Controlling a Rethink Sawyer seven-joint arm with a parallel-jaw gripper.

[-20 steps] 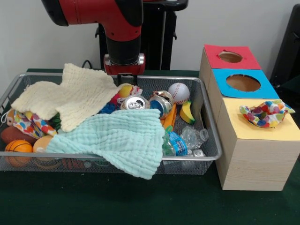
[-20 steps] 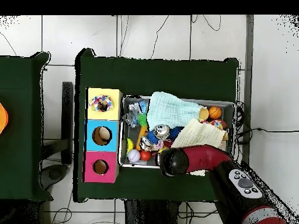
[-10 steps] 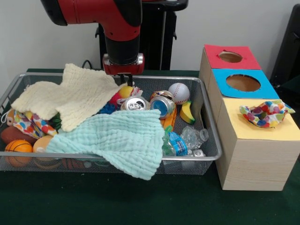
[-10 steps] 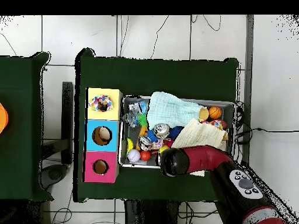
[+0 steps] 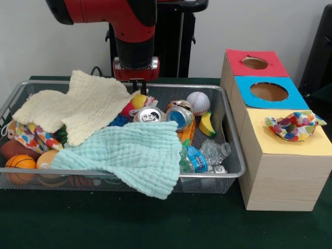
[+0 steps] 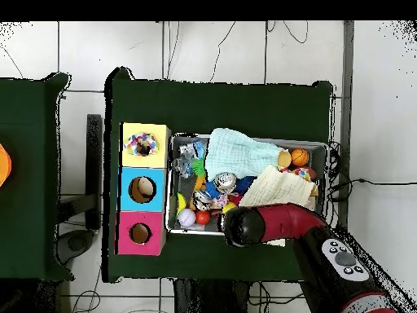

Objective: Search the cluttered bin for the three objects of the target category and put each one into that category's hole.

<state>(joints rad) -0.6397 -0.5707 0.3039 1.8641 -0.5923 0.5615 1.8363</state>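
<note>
Heads up: arm (image 5: 119, 21) hangs over the far rim of the wire bin (image 5: 228, 140). The cream cloth (image 5: 78, 106) and mint cloth (image 5: 135, 155) could snag and drag out w/ a grab.

Gripper (image 5: 137, 84): closed.

Cans (image 5: 149, 114) lie mid-bin, baseball near the back right corner; target category unclear. Overhead view shows all three holes, front doesn't.

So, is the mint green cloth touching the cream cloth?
Touching. In the front view the cream cloth lies with its lower edge over the mint green cloth.
</note>
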